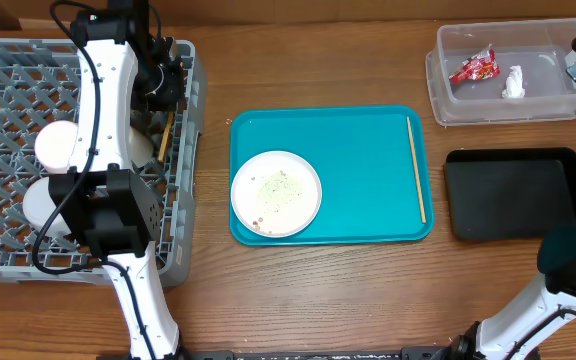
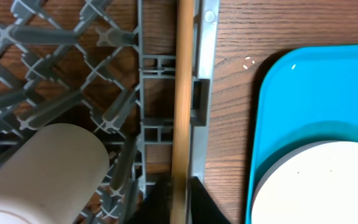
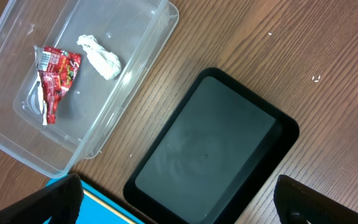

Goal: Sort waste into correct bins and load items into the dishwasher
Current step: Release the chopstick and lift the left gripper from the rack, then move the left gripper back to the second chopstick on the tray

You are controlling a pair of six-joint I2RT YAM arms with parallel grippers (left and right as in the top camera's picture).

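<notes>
L pincer (image 2: 182, 190) is low over the dish rack (image 1: 188, 200), at its right wall. One chopstick (image 2: 182, 93) runs straight btwn the jaws, alongside that wall, on its inner side as far as I can tell. The jaws sit close on either side of the stick; can't tell if they pinch it or are clear of it. R pincer (image 3: 176, 186) is wide open w/ nothing in it, hanging above the black tray (image 3: 210, 143) & clear tub (image 3: 135, 99). The red wrapper (image 3: 55, 78) & tissue (image 3: 101, 56) already lie in the tub.

Second chopstick (image 1: 416, 170) lies on the teal tray (image 1: 358, 150) near its right edge, well apart from the large white plate (image 1: 303, 210) w/ food scraps (image 1: 278, 185) on it.

Handling, my guess: the chopstick is light, stiff, thin & smooth, so prone to roll or pivot in the jaws. Take it approx mid-length, jaws across the shaft, so it hangs level. Lying flat, it gives little to get under, so fingertips must come right down to the tray. The plate is prob heavier & breakable. Grip it at the rim, scraps off first.
</notes>
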